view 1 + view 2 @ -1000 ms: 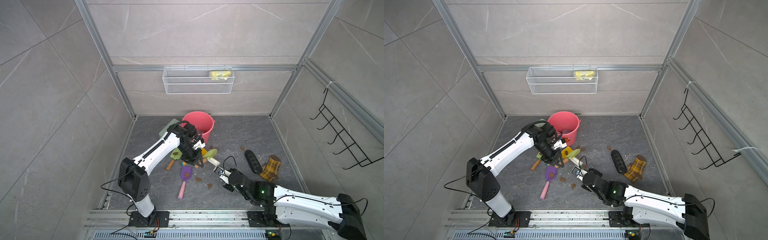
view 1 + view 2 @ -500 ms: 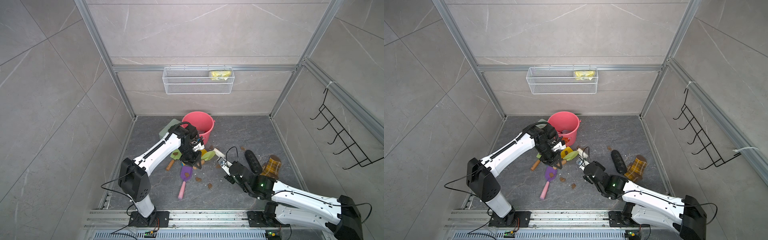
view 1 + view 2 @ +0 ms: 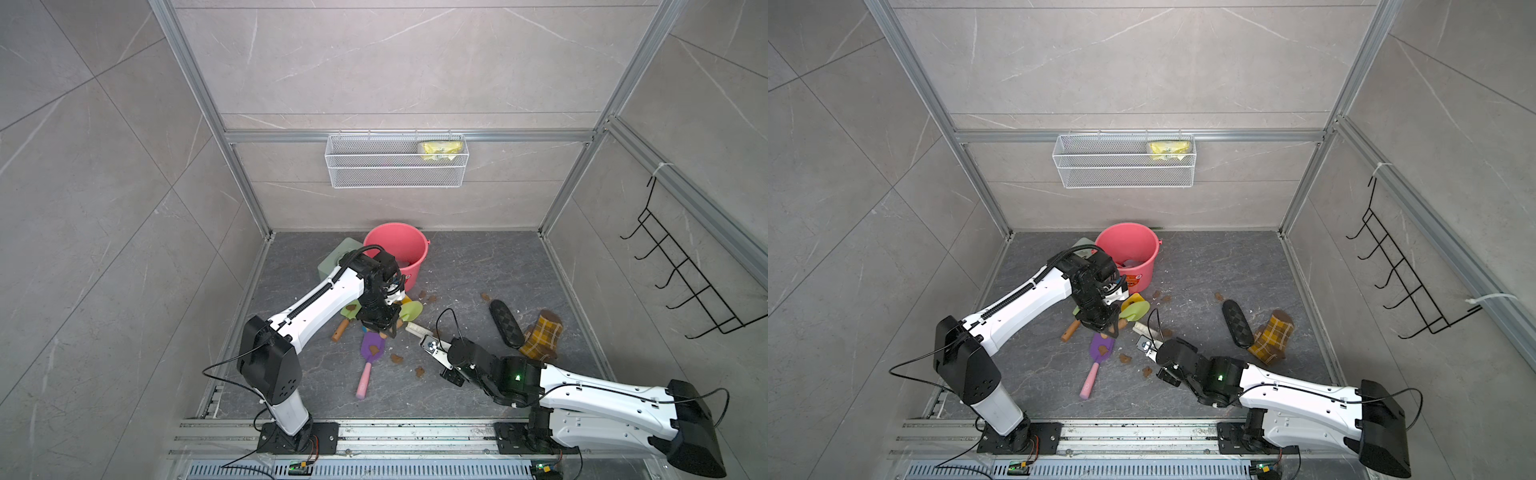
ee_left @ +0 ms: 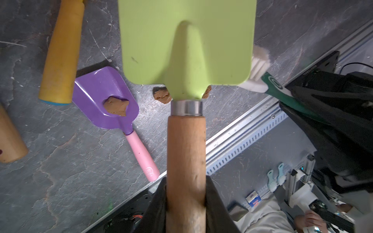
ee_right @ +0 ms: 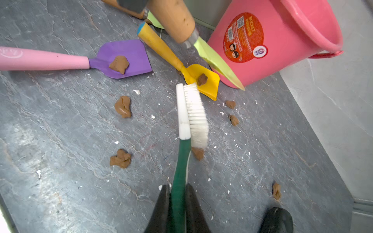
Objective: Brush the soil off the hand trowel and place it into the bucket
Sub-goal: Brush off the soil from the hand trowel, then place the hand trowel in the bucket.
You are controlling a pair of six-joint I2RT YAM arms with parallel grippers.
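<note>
Nearest the rail, the right gripper (image 5: 178,198) was clamped on the green handle of a white-bristled scrub brush (image 5: 189,115), which reached out low over the slate floor (image 5: 60,161). Brown soil lumps (image 5: 123,106) lay scattered there. Beyond them lay a purple trowel (image 5: 135,50), one lump resting on its blade.

Next, the left gripper (image 4: 185,193) was closed round the wooden handle of the lime-green hand trowel (image 4: 153,40), holding it off the floor with the blade tilted down. The bristles sat just beside one rear corner of that blade; actual contact could not be told. The blade's visible face looked almost clean.

A good stroke would probably run from socket to tip with light pressure, so the handle would not twist in the grip and crumbs would drop on the floor.

Under the tip lay a yellow trowel (image 5: 210,88) bearing a lump. Farthest stood the coral-pink bucket (image 5: 286,46), upright, just beside the blade's tip.
</note>
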